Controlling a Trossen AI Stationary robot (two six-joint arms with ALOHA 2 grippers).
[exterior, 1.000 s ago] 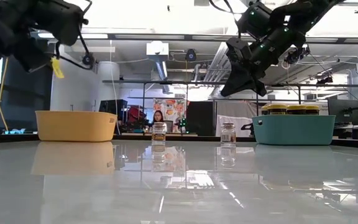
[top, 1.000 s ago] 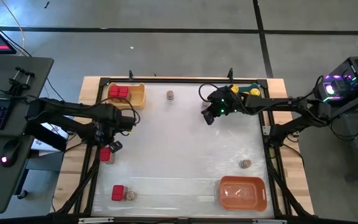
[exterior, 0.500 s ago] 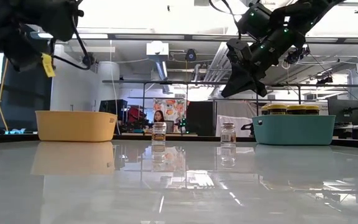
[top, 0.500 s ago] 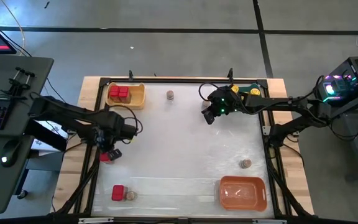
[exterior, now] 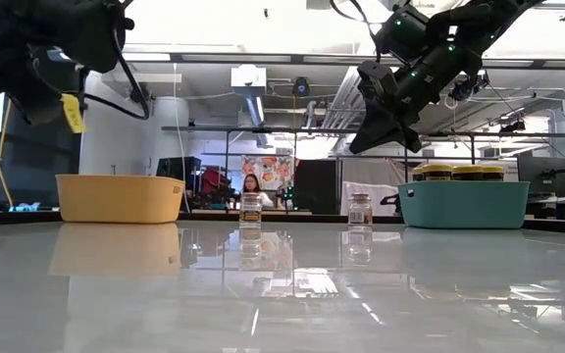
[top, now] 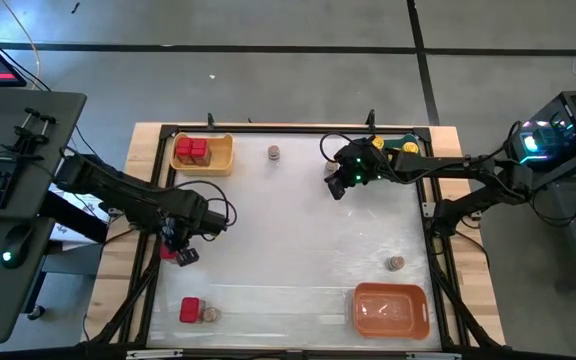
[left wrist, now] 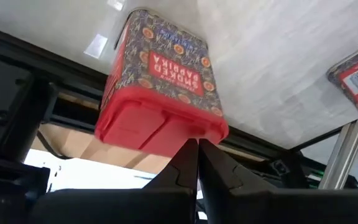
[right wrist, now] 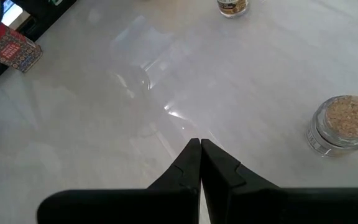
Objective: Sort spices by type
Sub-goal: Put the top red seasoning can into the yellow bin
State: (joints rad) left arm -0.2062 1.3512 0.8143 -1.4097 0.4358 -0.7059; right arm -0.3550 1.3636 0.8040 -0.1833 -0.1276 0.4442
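Observation:
My left gripper [left wrist: 197, 144] is shut, low at the table's left edge [top: 185, 252]. Its tips are right at the red lid [left wrist: 160, 124] of a patterned red spice box [left wrist: 160, 74], which lies at that edge [top: 170, 254]. My right gripper [right wrist: 200, 144] is shut and hovers high over the far middle of the table [top: 337, 187], apart from everything. Two red boxes [top: 193, 149] sit in the yellow tray [top: 218, 155]. Yellow-lidded jars [exterior: 464, 173] stand in the teal tray [exterior: 464, 206]. Grey-brown jars stand loose on the table [top: 273, 152] [top: 395, 263]. My left gripper has its shut fingertips at the lower edge of the red box's lid [left wrist: 188, 132], coming at the lid end. I cannot tell whether they touch it. The box rests on the table.
An orange tray [top: 391, 310] sits at the near right corner. Another red box [top: 190, 310] and a small jar [top: 209, 314] stand at the near left. The table's middle [top: 288, 240] is bare. A person [exterior: 250, 184] shows far behind the table.
My left gripper has moved toward the table's near edge and down beside the red box at the left edge, and the arm has swung with it. Its fingers have stayed shut. My right arm has kept still.

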